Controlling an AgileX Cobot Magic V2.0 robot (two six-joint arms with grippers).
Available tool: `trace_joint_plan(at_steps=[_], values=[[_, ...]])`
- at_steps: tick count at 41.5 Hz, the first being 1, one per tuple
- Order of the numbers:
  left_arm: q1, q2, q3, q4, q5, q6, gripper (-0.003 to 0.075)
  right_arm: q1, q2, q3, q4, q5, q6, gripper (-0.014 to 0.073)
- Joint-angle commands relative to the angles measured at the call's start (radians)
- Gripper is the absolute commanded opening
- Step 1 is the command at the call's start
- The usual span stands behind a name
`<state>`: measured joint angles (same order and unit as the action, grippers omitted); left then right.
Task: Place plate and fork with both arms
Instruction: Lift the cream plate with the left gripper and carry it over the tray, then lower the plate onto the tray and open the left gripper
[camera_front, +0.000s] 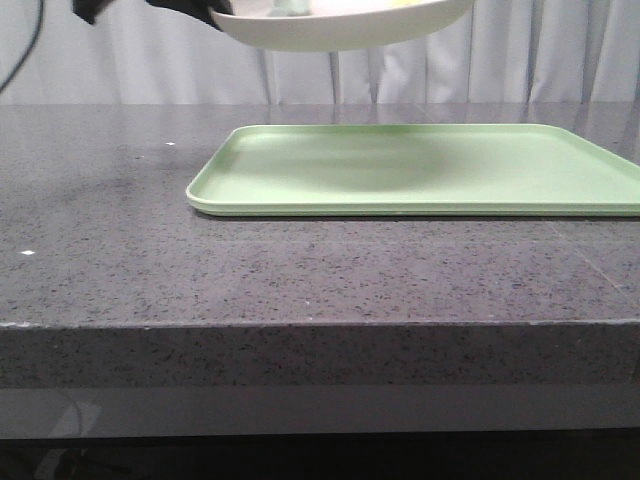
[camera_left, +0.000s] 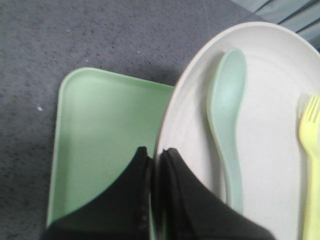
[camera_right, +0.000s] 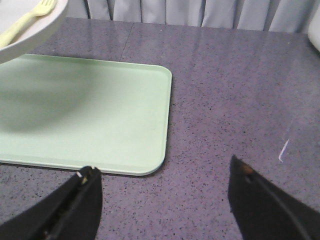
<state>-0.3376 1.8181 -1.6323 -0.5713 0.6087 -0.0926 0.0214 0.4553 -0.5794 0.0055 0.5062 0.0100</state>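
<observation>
The plate (camera_front: 340, 30) hangs in the air above the light-green tray (camera_front: 420, 170), well clear of it, with its shadow falling across the tray's floor. The left gripper (camera_left: 152, 155) holds it by the rim: its black jaws are nearly closed, pinching the plate's edge between them, one finger outside the rim and one inside. In the left wrist view the plate carries two utensils, a pale teal spoon (camera_left: 227, 120) lying near the gripped rim and the yellow fork (camera_left: 311, 165) beside it, nearer the far side of the plate from the jaws. The fork's tines (camera_right: 42, 6) also show in the right wrist view, resting inside the raised plate above the tray's far corner.

The right gripper (camera_right: 165, 200) hovers over the bare grey table (camera_right: 230, 90) just off the tray's near right corner, jaws spread wide and holding nothing.

As I judge it, the task is partway through: the plate is lifted and positioned over the tray but not yet set down. The fork is still riding on the plate, so the right arm's part, picking it up and placing it, looks not yet begun.
</observation>
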Motion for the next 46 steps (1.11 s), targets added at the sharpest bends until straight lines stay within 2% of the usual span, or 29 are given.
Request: trace_joint_plan(at_steps=[1,21,33,36,46], values=[[-0.034,-0.011,-0.039,-0.033,-0.087,-0.038,-0.0020,-0.004,0.015,-0.032,-0.015,-0.085,-0.010,0.0550],[-0.071,0.136,-0.039,-0.019,-0.121,-0.075,-0.0020,-0.004,0.015,-0.032,-0.015,-0.085,-0.010,0.0550],[-0.071,0.136,-0.039,0.001,-0.060,-0.061,-0.0009,-0.004,0.015,-0.032,-0.015,-0.085,-0.010,0.0550],[-0.071,0.136,-0.039,0.001,-0.056,-0.061,0.0029,-0.004,0.015,-0.032,-0.015,-0.085,-0.010,0.0550],[-0.071,0.130,-0.039,0.001,-0.026,-0.055,0.0277,-0.004,0.015,-0.032,-0.015,-0.085,-0.010,0.0550]])
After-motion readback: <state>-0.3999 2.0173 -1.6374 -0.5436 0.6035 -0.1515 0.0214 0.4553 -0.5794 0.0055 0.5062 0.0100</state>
